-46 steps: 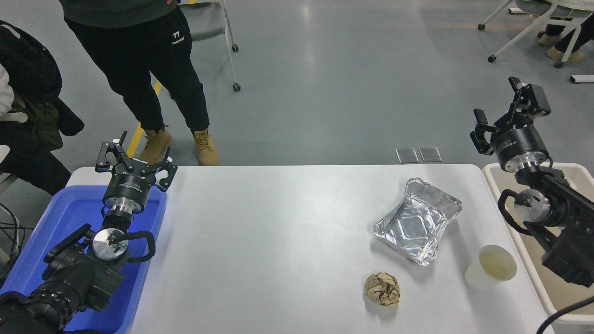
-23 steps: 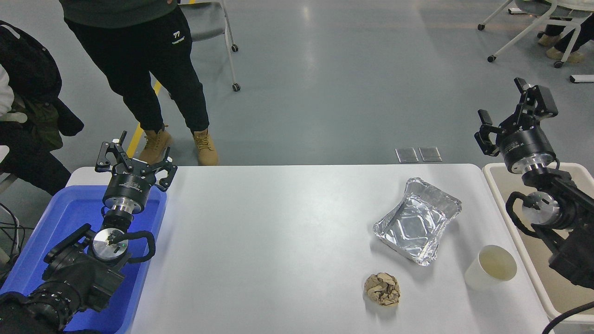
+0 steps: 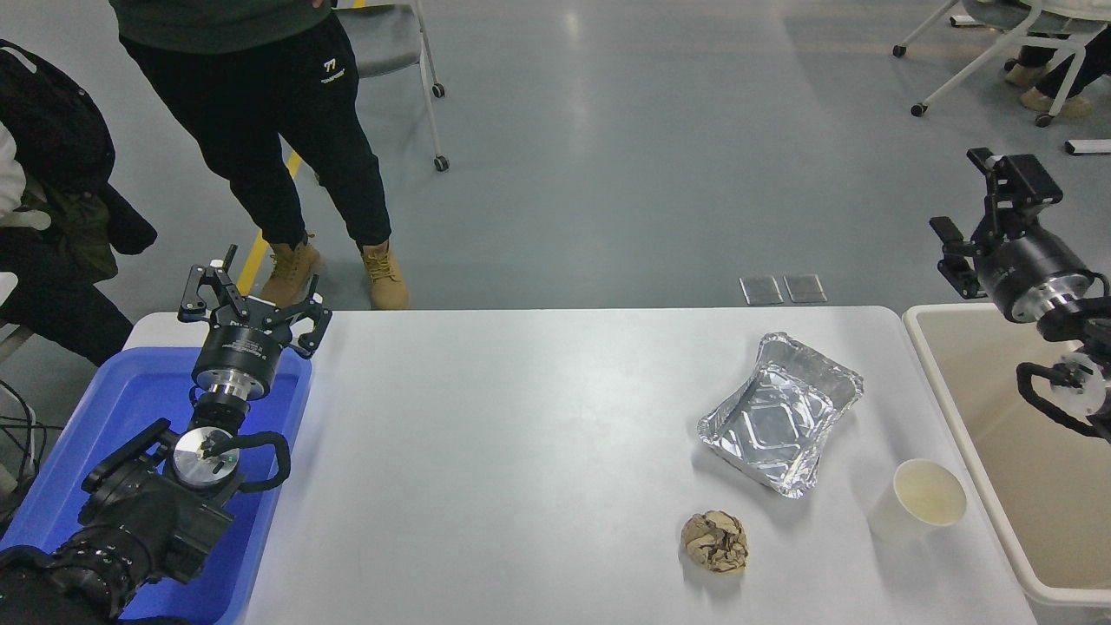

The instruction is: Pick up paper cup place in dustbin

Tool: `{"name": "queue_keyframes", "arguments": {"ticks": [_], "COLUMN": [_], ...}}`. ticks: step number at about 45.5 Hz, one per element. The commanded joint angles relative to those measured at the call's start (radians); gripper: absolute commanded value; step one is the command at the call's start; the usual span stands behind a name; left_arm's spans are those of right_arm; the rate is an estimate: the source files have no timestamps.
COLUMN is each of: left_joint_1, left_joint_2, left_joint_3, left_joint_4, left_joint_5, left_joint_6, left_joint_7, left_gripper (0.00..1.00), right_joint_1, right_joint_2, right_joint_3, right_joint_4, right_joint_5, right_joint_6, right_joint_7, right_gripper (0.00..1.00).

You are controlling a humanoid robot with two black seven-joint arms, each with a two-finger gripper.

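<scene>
White table (image 3: 538,434), one paper cup (image 3: 920,512), one dustbin (image 3: 942,391), two spread grippers

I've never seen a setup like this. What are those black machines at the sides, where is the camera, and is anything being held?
The camera sits high on a robot, looking down over its white table. The black machines are its two arms. The left claw rests open above a blue tub. The right claw hangs open above a beige dustbin. Neither holds anything. On the table lie a foil tray, a crumpled brown paper ball and a white paper cup, upright near the dustbin. A person stands at the far side.
</scene>
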Motion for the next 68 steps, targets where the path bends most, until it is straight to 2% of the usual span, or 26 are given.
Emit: {"name": "queue_keyframes", "arguments": {"ticks": [1, 8, 18, 24, 31, 45, 50, 68], "left_joint_1": [0.000, 0.000, 0.000, 0.000, 0.000, 0.000, 0.000, 0.000], "left_joint_2": [0.000, 0.000, 0.000, 0.000, 0.000, 0.000, 0.000, 0.000], "left_joint_3": [0.000, 0.000, 0.000, 0.000, 0.000, 0.000, 0.000, 0.000], "left_joint_4": [0.000, 0.000, 0.000, 0.000, 0.000, 0.000, 0.000, 0.000], "left_joint_5": [0.000, 0.000, 0.000, 0.000, 0.000, 0.000, 0.000, 0.000], "left_joint_6": [0.000, 0.001, 0.001, 0.001, 0.001, 0.000, 0.000, 0.000], "left_joint_7": [0.000, 0.000, 0.000, 0.000, 0.000, 0.000, 0.000, 0.000], "left_gripper": [0.99, 0.99, 0.99, 0.99, 0.99, 0.99, 0.99, 0.99], "right_joint_1": [0.304, 0.504, 0.660, 0.743, 0.855, 1.016, 1.087, 1.237], "right_joint_2": [-0.049, 0.076, 0.339, 0.445, 0.442, 0.341, 0.304, 0.245], "right_joint_3": [-0.496, -0.839, -1.235, -1.412, -1.429, -1.440, -1.493, -1.541], "right_joint_4": [0.015, 0.014, 0.018, 0.107, 0.273, 0.443, 0.483, 0.578], "right_joint_5": [-0.080, -0.136, -0.150, -0.204, -0.284, -0.284, -0.287, -0.210], "right_joint_6": [0.019, 0.038, 0.067, 0.139, 0.274, 0.478, 0.608, 0.614], "right_joint_7": [-0.130, -0.155, -0.155, -0.153, -0.153, -0.155, -0.155, -0.156], "right_gripper": [1.00, 1.00, 1.00, 1.00, 1.00, 1.00, 1.00, 1.00]}}
